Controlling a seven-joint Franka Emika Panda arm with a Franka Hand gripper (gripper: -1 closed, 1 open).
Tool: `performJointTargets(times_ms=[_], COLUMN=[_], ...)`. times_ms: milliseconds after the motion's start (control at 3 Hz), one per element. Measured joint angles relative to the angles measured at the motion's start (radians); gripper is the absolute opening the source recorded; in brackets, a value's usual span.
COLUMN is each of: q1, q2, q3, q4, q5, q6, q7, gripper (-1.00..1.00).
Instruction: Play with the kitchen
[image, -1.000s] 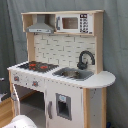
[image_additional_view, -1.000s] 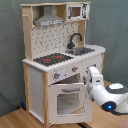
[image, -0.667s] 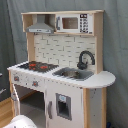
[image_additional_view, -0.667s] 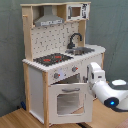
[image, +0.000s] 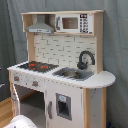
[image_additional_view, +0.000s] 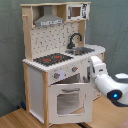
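The kitchen (image: 60, 75) is a tall white and light-wood toy unit, seen in both exterior views. It has a black-red hob (image: 37, 65), a black faucet (image: 85, 59) over the sink (image: 74, 74), a grey hood (image: 40, 27) and a small microwave (image: 72, 23). In the second exterior view the windowed oven door (image_additional_view: 67, 100) stands ajar under the knobs (image_additional_view: 65, 73). My white arm (image_additional_view: 107, 82) reaches in from the second exterior view's right, and its gripper end (image_additional_view: 94, 67) sits at the door's upper right corner. In the first exterior view only a white piece of the arm (image: 22, 121) shows, low on the left.
A grey curtain (image: 115, 50) hangs behind the kitchen. The floor is light wood (image_additional_view: 15, 120). A second door with a small grey dispenser recess sits under the sink.
The arm's front link has risen along the kitchen's right front corner in the second exterior view. The kitchen has not moved.
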Motion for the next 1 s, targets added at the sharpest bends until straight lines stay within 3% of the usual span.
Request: performJointTargets(times_ms=[1000], q1=[0.023], q2=[0.021], q3=[-0.115], q4=[-0.007], q5=[0.004], q6=[0.001], q7=[-0.371], gripper=[1.0])
